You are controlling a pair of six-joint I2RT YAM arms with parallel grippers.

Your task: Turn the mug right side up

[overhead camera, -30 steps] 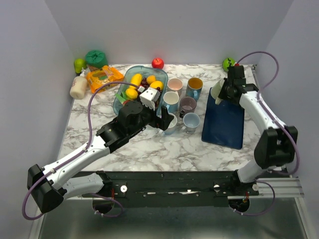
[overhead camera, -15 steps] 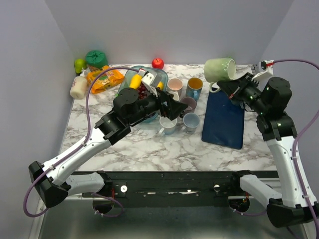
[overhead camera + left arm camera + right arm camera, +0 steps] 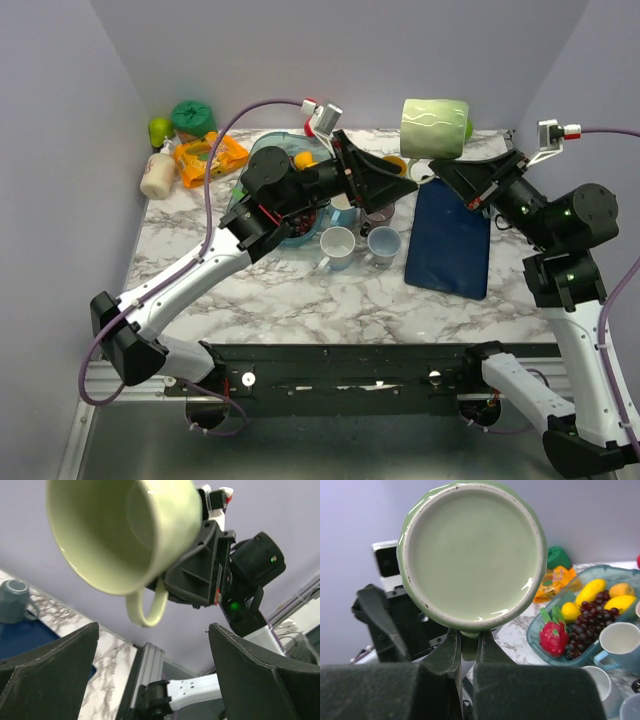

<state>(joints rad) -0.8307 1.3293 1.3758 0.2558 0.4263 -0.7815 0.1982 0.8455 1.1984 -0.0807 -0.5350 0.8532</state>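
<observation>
The pale green mug (image 3: 435,128) hangs in the air above the table's back right, lying on its side. My right gripper (image 3: 455,175) is shut on its handle from below. In the right wrist view the mug's base (image 3: 472,555) faces the camera, and the right gripper (image 3: 468,645) pinches the handle just under it. My left gripper (image 3: 405,185) is open and empty, raised above the cups, with its tips pointing at the mug from the left. In the left wrist view the mug's open mouth (image 3: 125,530) faces the camera, the handle (image 3: 147,607) hangs down, and the left gripper (image 3: 155,670) is spread wide below it.
A dark blue mat (image 3: 450,240) lies under the raised mug. Several upright cups stand left of it, among them a white one (image 3: 338,245) and a blue one (image 3: 384,243). A fruit bowl (image 3: 580,625), an orange packet (image 3: 208,155) and a bottle (image 3: 157,175) sit at the back left.
My right arm lifted the green mug off the mat and swung it up onto its side. My left arm rose from the cups and turned its open gripper toward the mug.
</observation>
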